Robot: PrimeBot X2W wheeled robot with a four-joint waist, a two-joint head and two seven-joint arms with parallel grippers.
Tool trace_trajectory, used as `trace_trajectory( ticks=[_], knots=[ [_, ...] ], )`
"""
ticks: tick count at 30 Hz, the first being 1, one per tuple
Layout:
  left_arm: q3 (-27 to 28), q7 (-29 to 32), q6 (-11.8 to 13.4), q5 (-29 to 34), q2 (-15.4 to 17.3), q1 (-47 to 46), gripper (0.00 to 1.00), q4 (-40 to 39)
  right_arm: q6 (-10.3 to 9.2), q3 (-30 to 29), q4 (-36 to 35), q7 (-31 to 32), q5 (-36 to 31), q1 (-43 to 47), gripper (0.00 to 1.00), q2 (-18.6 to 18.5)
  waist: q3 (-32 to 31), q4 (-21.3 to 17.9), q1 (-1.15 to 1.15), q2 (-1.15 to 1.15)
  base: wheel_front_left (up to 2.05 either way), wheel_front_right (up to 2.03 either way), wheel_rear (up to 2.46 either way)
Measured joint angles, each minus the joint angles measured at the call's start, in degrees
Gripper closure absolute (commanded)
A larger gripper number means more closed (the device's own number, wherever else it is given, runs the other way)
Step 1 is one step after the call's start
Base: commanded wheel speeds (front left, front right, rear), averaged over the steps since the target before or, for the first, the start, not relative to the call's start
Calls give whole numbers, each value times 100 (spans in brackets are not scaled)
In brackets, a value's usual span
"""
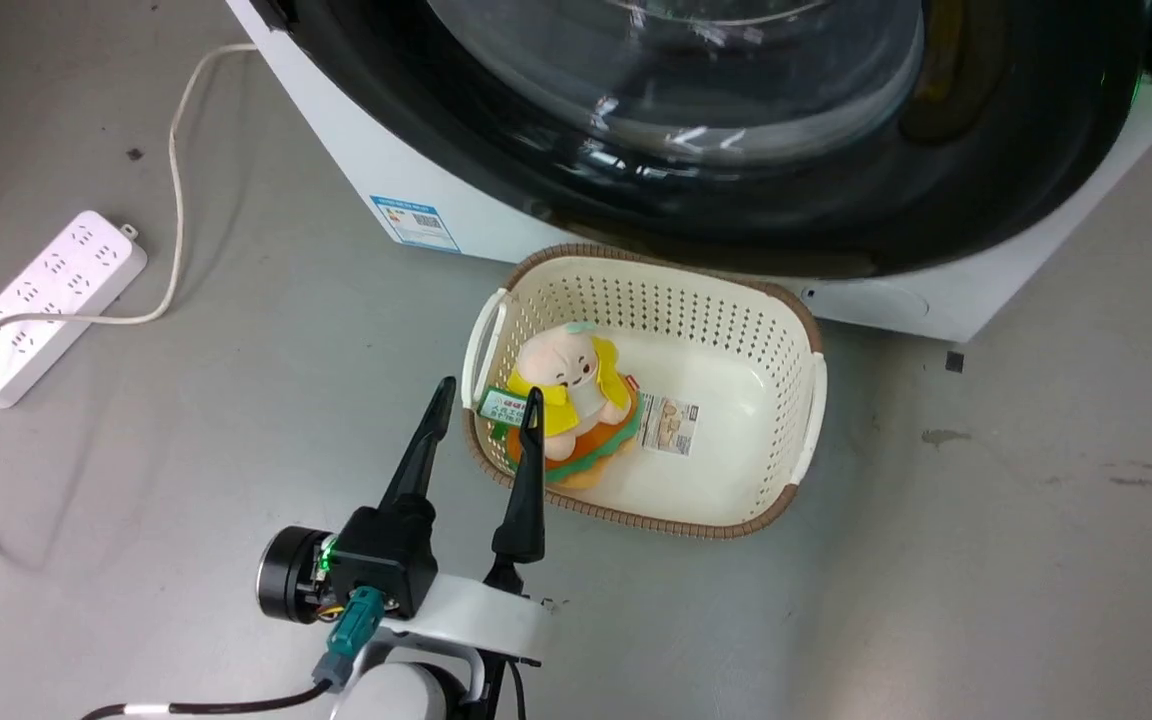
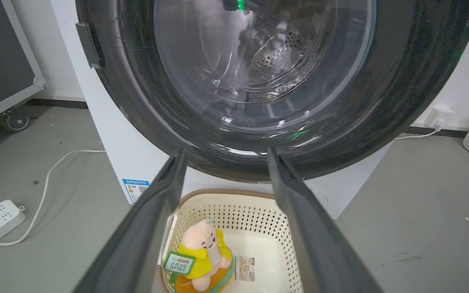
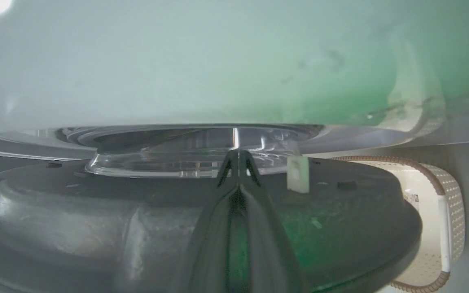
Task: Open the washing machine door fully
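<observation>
Frontally, the head view shows the washing machine [image 1: 376,160] behind its black washing machine door [image 1: 986,150]. The right wrist view alone reveals the door's inner face ajar, with the right gripper [image 3: 237,154] clenched on nothing and its tips at the glass bowl. The left gripper [image 1: 490,390] hangs released above the basket [image 1: 736,300].

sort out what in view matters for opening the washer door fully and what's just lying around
For the job: washing machine door; washing machine; right gripper, shut, at the door's inner face.

Lying about: cream perforated basket; plush toy in it; white power strip; its cable.
</observation>
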Motion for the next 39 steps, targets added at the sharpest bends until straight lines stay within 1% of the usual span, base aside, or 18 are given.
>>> trace_trajectory(
  ticks=[2,7,12,19,23,28,30,32,35,39],
  knots=[
    [-5,-15,0,0,0,0,0,10,0,-14,52,66,1,2,100,-3,-33,4,0,0,0,0,0],
    [5,-74,3,-45,0,16,0,55,0,-211,220,463,200,66,100,64,-308,13,0,0,0,0,0],
    [148,-93,-7,-36,-1,164,0,96,1,-248,91,654,254,610,100,232,-624,-36,-1,0,0,0,0],
    [357,-93,-89,23,-1,406,0,130,0,-213,-352,808,280,1752,100,622,-1099,-147,-1,0,0,0,0],
    [416,-93,-110,63,-1,515,0,154,0,-258,-669,934,454,2079,100,804,-1318,-209,-2,0,0,0,0],
    [486,-93,-160,83,-1,635,0,192,0,-168,-1022,1189,738,2429,100,918,-1528,-268,-2,0,0,0,0],
    [521,-93,-203,113,-1,696,0,221,1,-44,-1084,1270,959,2565,100,923,-1602,-276,-1,0,0,0,0],
    [555,-93,-219,123,-1,732,0,240,0,214,-1060,1327,1319,2680,100,909,-1669,-266,-2,0,0,0,0],
    [584,-93,-259,123,-1,789,0,247,0,723,-1055,1281,1887,2809,100,917,-1723,-235,-1,0,0,0,0],
    [609,-93,-261,153,-1,809,0,253,1,1494,-1143,1056,2647,3098,100,937,-1784,-178,-1,0,0,0,0]
  ],
)
